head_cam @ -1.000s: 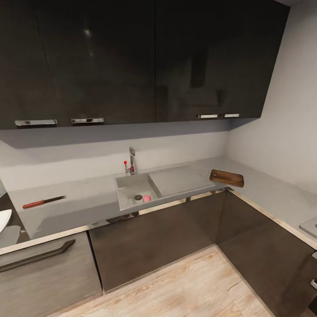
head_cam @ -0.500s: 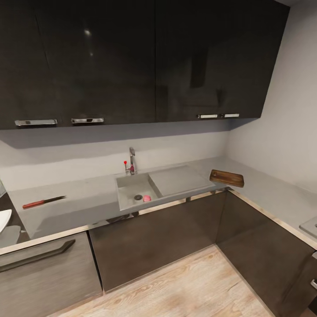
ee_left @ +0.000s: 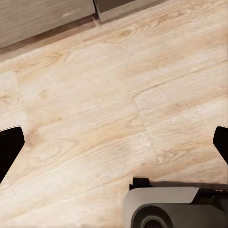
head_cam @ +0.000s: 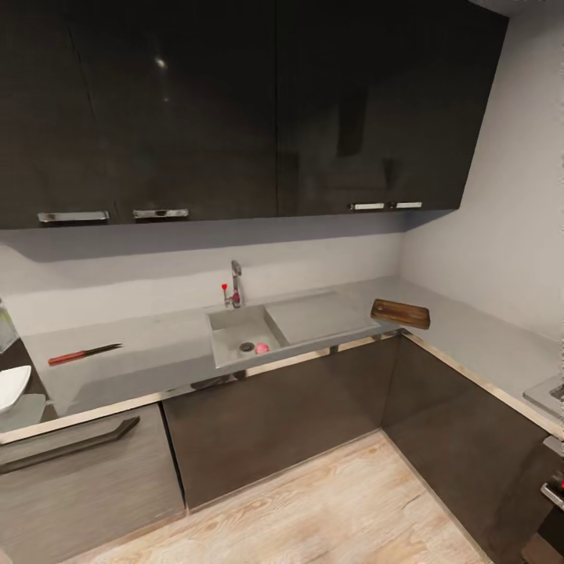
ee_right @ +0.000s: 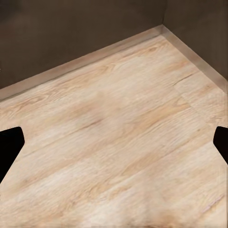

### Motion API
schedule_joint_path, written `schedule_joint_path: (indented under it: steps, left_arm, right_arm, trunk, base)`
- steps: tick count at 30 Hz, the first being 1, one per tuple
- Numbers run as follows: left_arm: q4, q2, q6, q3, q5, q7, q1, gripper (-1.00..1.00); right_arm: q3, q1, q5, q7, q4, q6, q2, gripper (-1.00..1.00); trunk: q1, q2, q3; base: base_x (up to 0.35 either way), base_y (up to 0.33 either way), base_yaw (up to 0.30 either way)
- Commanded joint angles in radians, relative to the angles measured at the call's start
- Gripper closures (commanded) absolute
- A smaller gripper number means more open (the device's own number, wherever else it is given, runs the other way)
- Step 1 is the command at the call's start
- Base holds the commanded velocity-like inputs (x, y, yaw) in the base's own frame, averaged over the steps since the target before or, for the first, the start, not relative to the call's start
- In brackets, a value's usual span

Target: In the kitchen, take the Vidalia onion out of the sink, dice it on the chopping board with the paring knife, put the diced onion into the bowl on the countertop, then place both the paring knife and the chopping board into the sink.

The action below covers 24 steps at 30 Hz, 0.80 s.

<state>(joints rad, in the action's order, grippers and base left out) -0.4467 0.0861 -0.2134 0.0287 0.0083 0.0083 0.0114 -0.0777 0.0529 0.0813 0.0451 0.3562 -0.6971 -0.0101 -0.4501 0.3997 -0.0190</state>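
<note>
Across the room in the head view, the pinkish Vidalia onion (head_cam: 262,348) lies in the steel sink (head_cam: 233,323), beside the drain. The dark chopping board (head_cam: 400,313) rests on the grey countertop (head_cam: 157,356) near the corner, right of the drainboard. Left of the sink lies the paring knife (head_cam: 82,354), red handle pointing left. The white bowl (head_cam: 11,385) is cut off by the picture's left edge. My left gripper (ee_left: 114,148) hangs open over the wooden floor with nothing between its fingers. My right gripper (ee_right: 114,145) is open over the floor too.
A chrome faucet (head_cam: 235,283) with a red knob stands behind the sink. Dark cabinets run under the counter and along the wall above. The counter turns a corner along the right side. Part of my base (ee_left: 161,209) shows over the pale wood floor (head_cam: 329,509).
The whole head view has shifted a little, so the camera moved. The onion, knife and board lie where they were on the counter.
</note>
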Motion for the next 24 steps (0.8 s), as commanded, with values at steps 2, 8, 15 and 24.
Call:
schedule_joint_path:
  steps: [2, 8, 15, 24]
  left_arm:
    - [-0.001, 0.0, -0.001, 0.0, 0.001, 0.001, 0.001, -1.0]
    - [0.0, 0.0, -0.001, 0.0, 0.001, 0.001, 0.001, -1.0]
    - [0.004, -0.001, -0.001, 0.0, 0.001, 0.001, 0.001, -1.0]
    - [0.024, -0.001, -0.001, -0.001, 0.001, 0.001, 0.001, -1.0]
  right_arm:
    - [-0.004, 0.001, 0.005, 0.005, 0.001, -0.001, -0.001, -1.0]
    - [-0.006, 0.001, 0.005, 0.003, 0.002, 0.0, 0.0, -1.0]
    - [-0.009, -0.002, 0.001, -0.098, 0.201, 0.078, 0.009, -1.0]
    - [-0.01, -0.028, -0.107, -0.31, 0.958, 0.872, 0.028, -1.0]
  trunk:
    - [0.0, 0.0, 0.0]
    - [0.0, 0.0, 0.0]
    - [0.0, 0.0, 0.0]
    - [0.0, 0.0, 0.0]
  base:
    - [-0.231, 0.0, 0.0]
    - [-0.059, 0.0, 0.0]
    - [-0.003, 0.0, 0.0]
    - [0.0, 0.0, 0.0]
